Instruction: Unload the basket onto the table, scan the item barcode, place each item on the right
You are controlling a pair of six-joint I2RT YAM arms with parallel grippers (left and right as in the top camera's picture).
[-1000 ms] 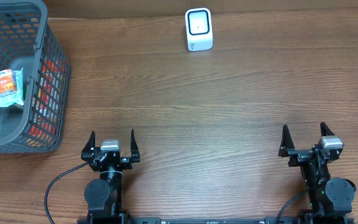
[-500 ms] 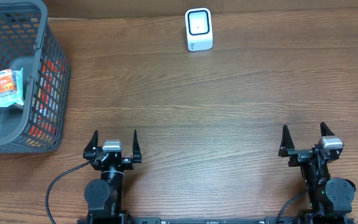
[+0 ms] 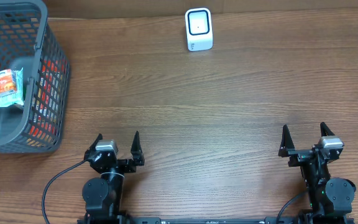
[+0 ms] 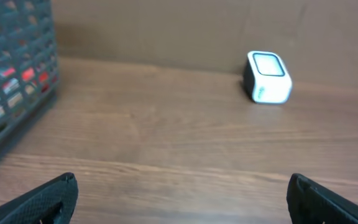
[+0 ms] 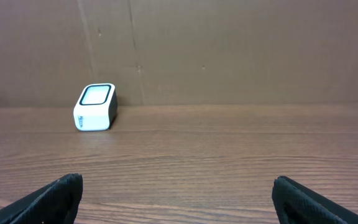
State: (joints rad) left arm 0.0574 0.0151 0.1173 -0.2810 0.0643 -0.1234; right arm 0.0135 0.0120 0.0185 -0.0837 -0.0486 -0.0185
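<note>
Both arms rest at the near edge of the worktop (image 3: 229, 106), and nothing is held. The left fingers (image 3: 136, 143) are spread wide apart with only bare wood between them. The right fingers (image 3: 284, 140) are spread in the same way. Each wrist view shows two dark tips at the bottom corners and empty worktop between.

The thing to scan is most likely the small orange and white packet (image 3: 7, 88) that lies inside the grey basket (image 3: 53, 93). From the left fingers it lies ahead and far to the left, beyond the near wall of the basket, so the fingers would need to pass over the rim and come down from above. From the right fingers it is well apart, across the whole worktop, so the left arm is clearly the nearer one. The long axis of the packet runs about front to back, slightly tilted, so a grip that closes across it from side to side seems to fit best. Some red things show through the basket wall beside it, and what they are cannot be told.

The scanner (image 3: 199, 29) stands at the far edge, ahead and to the right of the left fingers, with its window tilted upward. The task looks not yet begun.
</note>
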